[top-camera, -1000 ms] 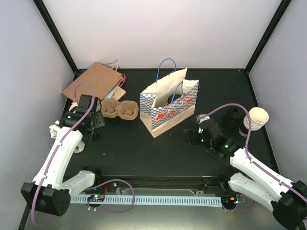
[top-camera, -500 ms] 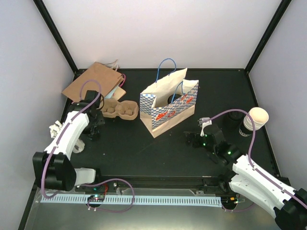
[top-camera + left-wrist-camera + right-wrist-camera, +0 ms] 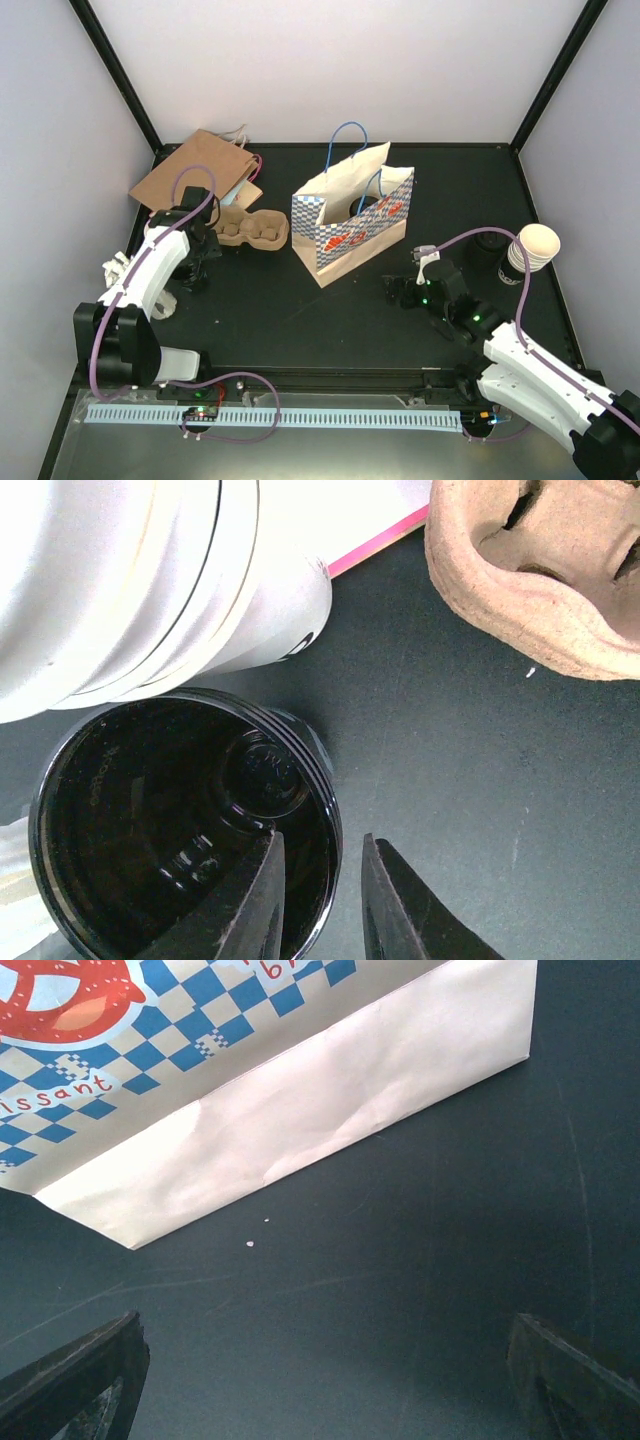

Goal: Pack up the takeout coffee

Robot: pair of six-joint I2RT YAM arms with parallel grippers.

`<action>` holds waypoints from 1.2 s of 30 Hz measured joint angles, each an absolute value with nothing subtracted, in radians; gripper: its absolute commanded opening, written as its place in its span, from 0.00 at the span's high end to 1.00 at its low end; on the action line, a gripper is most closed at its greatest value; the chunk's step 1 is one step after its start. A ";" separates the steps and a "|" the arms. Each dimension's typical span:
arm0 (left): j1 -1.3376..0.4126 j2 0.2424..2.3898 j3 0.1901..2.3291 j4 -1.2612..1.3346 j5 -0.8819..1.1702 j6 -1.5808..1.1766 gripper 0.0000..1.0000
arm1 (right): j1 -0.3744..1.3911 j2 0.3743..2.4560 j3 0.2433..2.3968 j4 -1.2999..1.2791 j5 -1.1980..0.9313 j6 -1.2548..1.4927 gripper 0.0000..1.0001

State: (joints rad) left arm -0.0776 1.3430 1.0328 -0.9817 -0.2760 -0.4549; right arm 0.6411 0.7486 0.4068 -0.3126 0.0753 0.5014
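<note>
Left claw (image 3: 322, 838): fingers are set narrowly apart astride the rim of the black coffee lid (image 3: 150, 820), which is placed on the surface (image 3: 450, 760) near the pulp tray (image 3: 560, 570). Right claw (image 3: 320, 1380): held wide apart beside the checked bag (image 3: 300, 1090).

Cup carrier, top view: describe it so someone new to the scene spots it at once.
On the black table, find the upright blue-and-white checked bag in the middle and look just left of it. The cup carrier lies there, by the flat brown bag in the far-left corner. Unlike both bags, it is a low tan pulp tray with round wells.
</note>
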 measured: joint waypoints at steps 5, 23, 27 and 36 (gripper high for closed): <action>-0.078 1.343 1.033 -0.974 -0.272 -0.455 0.83 | 0.641 0.759 0.407 -0.312 0.075 0.501 0.00; -0.072 1.357 1.022 -0.937 -0.262 -0.453 0.83 | 0.641 0.766 0.407 -0.308 0.071 0.500 0.00; -0.071 1.357 1.008 -0.929 -0.260 -0.453 0.90 | 0.641 0.766 0.407 -0.307 0.071 0.500 0.00; -0.066 1.357 0.998 -0.920 -0.255 -0.447 0.95 | 0.641 0.775 0.407 -0.306 0.071 0.500 0.00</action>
State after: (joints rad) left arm -0.0658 1.3571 0.9977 -0.9195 -0.2554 -0.4473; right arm 0.6411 0.7746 0.4068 -0.3058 0.0708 0.4999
